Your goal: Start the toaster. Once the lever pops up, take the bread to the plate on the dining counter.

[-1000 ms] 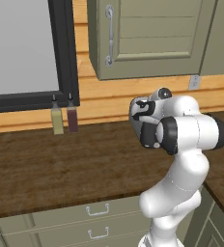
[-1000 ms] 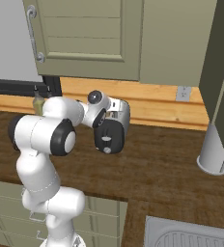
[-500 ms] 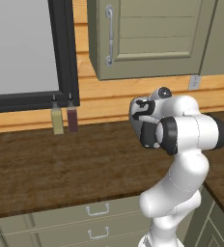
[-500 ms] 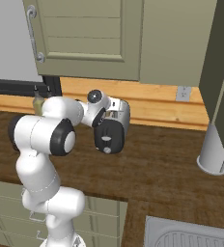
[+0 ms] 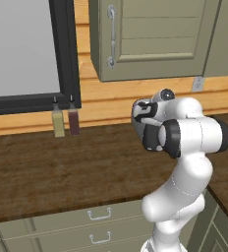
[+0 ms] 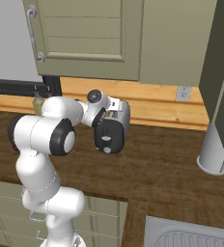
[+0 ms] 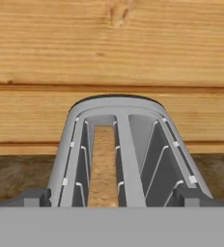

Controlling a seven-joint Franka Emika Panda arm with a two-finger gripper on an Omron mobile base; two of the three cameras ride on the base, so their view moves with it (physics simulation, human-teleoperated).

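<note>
End effector (image 7: 112,200) hangs wide open and empty over the toaster (image 7: 116,154), whose bread (image 7: 103,166) could jam if it descends off-centre.

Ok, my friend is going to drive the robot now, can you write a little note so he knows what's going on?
Gripper: open, holding nothing, right over the toaster.
Toaster: on the dark wood counter by the wooden wall.
Bread: standing in the toaster's left slot in the hand view; the right slot is empty.
Done: arm lined up above the slots.
Left: wait for the pop, carry the bread to the plate.
</note>
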